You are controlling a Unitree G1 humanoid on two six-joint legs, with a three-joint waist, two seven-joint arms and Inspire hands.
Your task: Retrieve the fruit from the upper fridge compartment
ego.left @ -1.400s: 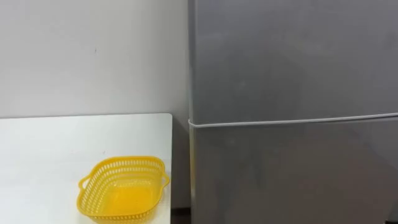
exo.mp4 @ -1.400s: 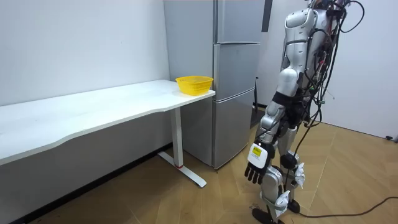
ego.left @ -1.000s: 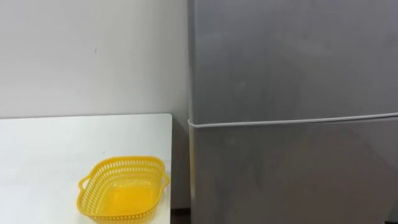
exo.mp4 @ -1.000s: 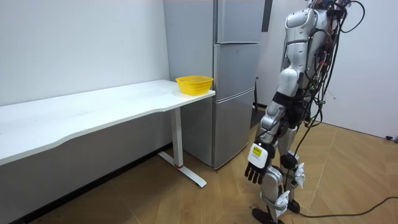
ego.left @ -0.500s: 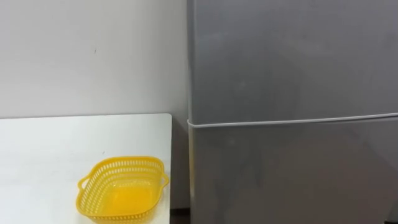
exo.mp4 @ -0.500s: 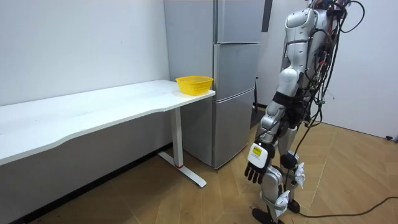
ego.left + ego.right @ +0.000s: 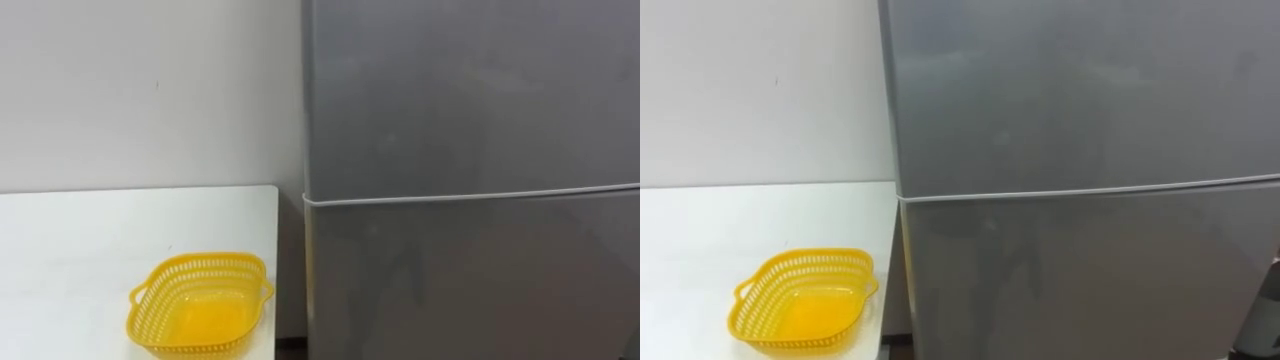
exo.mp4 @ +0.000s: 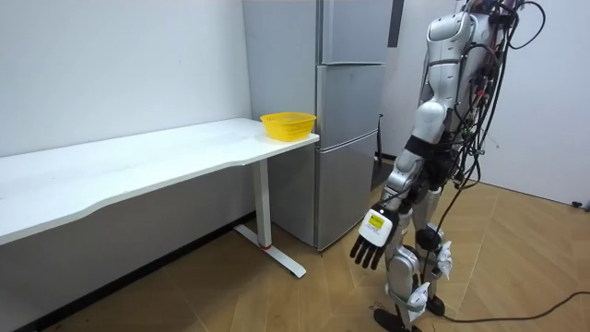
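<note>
Your left hand (image 8: pixel 371 242) hangs empty, fingers released. The tall grey metal fridge (image 7: pixel 470 260) is closed, so the item presumably lies hidden behind its upper door (image 7: pixel 470 90). The yellow plastic mesh basket (image 7: pixel 199 305) on the white counter (image 7: pixel 80 230) is likely there to receive it.

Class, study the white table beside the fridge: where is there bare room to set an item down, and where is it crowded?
The table is bare between the wall and the yellow basket, and left of the basket. Crowded only at its corner beside the fridge, where the basket sits.
</note>
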